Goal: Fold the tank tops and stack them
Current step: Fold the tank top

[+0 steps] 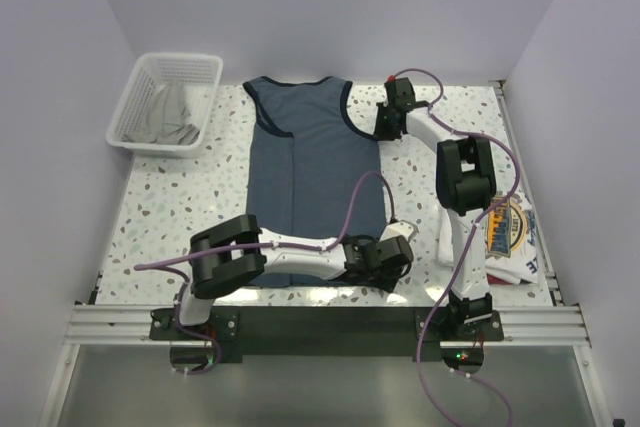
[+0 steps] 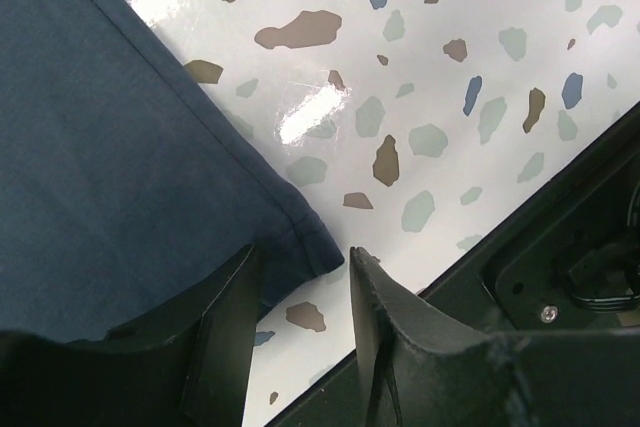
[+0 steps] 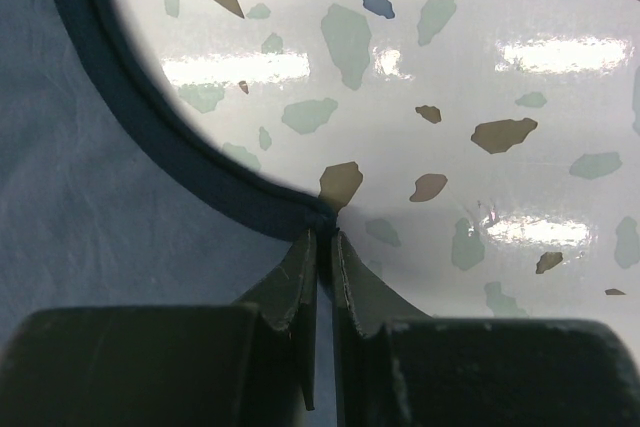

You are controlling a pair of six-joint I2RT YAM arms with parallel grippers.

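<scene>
Left gripper [image 2: 300,262], jaws spread, straddles the blue top's [image 1: 315,162] hem corner, lower centre of the overhead frame. My right gripper [image 3: 323,242] pinches its armhole trim, upper right. If I close shallow, the corner could slip and the fold skew.

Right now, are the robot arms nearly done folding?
Not yet. The slate-blue cloth tank top with navy trim lies with one side folded in; the right gripper pinches its armhole, the left gripper stands open around its hem corner. The white graphic-printed tank top lies folded, stacked.

Slate-blue tank top [image 1: 310,157], navy trim, on white speckled terrazzo table [image 1: 180,207].
</scene>
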